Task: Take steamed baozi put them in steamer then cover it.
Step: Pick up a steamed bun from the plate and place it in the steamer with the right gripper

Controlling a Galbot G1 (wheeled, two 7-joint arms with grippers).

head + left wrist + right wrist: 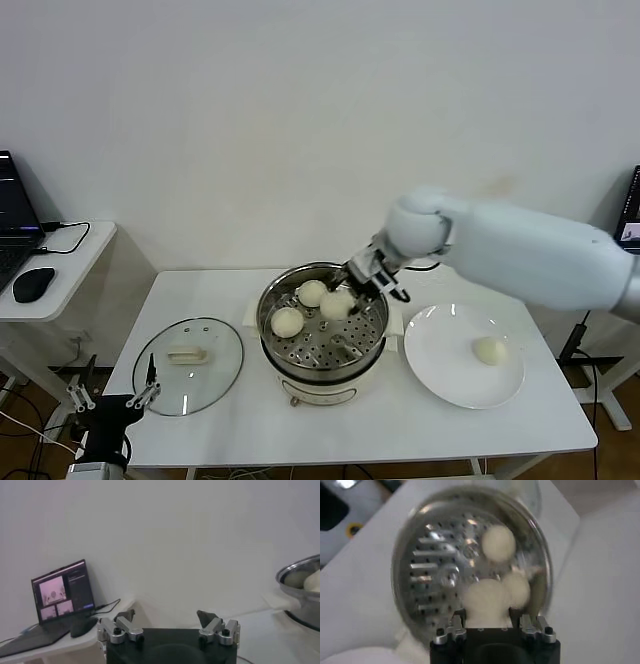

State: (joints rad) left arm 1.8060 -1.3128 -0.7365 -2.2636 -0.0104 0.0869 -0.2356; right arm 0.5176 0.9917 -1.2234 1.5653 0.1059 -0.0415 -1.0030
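Note:
My right gripper [355, 293] reaches over the far rim of the steamer [322, 366] and is shut on a steamed baozi [334, 306] just above the perforated tray. In the right wrist view that baozi [487, 600] fills the gap between the fingers of the right gripper [487, 614]. Two more baozi [312, 292] [287, 321] rest on the tray. A fourth baozi [489, 350] lies on the white plate [440, 370]. The cover [188, 365] lies flat on the table left of the steamer. My left gripper [112, 402] hangs open high beside the table's left front corner.
A side table at the left holds a laptop [12, 225] and a black mouse [33, 284]. In the left wrist view the steamer's rim [295, 571] shows past the open left gripper [167, 617]. A white wall stands behind the table.

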